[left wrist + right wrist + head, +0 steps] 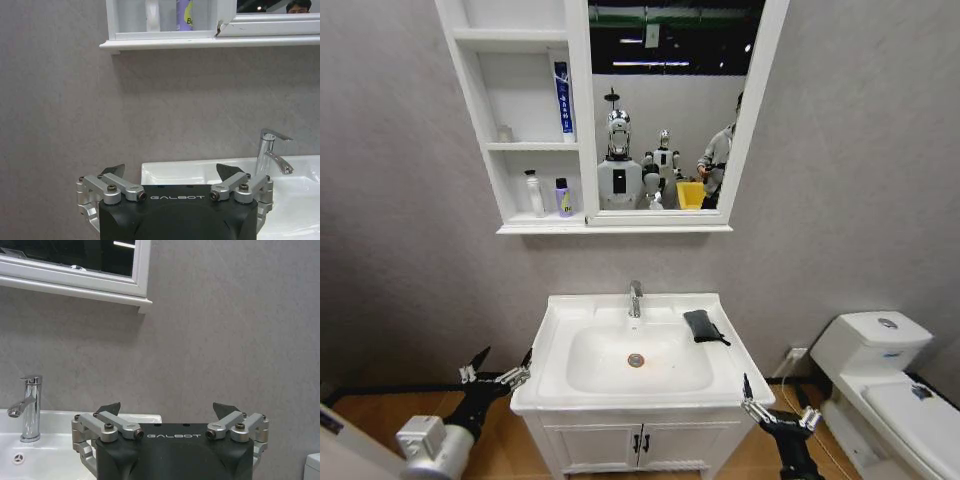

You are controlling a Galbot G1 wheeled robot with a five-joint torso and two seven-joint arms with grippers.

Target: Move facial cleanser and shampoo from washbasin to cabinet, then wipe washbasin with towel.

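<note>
The left gripper (498, 362) is hovering with its black-tipped fingers (114, 171) spread wide and holding nothing, just off the left edge of the white rectangular ceramic washbasin (555, 330). The right gripper (777, 401) is hanging near the basin's front right corner, its fingers (109, 408) likewise splayed apart and empty.

Outward from them, a grey textured wall (410, 250) is backing the scene, a wooden floor (380, 415) is showing below, and a white toilet (880, 385) is standing to the right.

The washbasin, with an oval bowl, a round drain (636, 360) and a chrome tap (635, 298), is sitting atop a white two-door vanity (630, 445). The small dark grey folded towel (702, 325) is lying on the basin's counter rim, to the right of the tap.

Above, the white wall-hung cabinet (582, 100) is carrying a tall mirror (670, 100) on its right (reflections are showing in the glass). On its bottom open shelf, a white bottle (534, 193) and a purple bottle (563, 198) are standing side by side; a tall blue-and-white tube (563, 97) is standing on the middle shelf.
</note>
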